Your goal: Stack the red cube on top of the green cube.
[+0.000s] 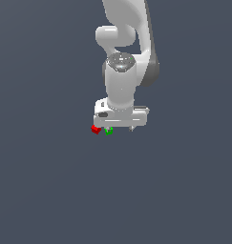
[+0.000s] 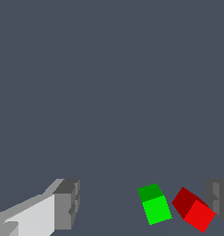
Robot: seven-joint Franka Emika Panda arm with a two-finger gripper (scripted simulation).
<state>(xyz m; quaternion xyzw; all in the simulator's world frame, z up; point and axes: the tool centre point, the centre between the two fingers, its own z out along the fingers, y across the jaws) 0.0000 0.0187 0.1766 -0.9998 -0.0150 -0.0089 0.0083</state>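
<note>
The red cube [image 1: 95, 129] and the green cube [image 1: 109, 130] sit side by side on the dark grey floor, a small gap apart, the red one toward the exterior view's left. My white gripper [image 1: 120, 128] hangs low right by them, with the red cube at one finger. In the wrist view the gripper [image 2: 143, 203] is open and empty. The green cube [image 2: 155, 205] and the red cube [image 2: 194, 209] show between the grey fingertips [image 2: 67, 205], the red cube close to the right fingertip. The red cube is turned at an angle to the green one.
The plain dark grey floor [image 1: 50, 181] fills the rest of the exterior view. The white arm [image 1: 121, 81] rises straight above the gripper. No other objects show.
</note>
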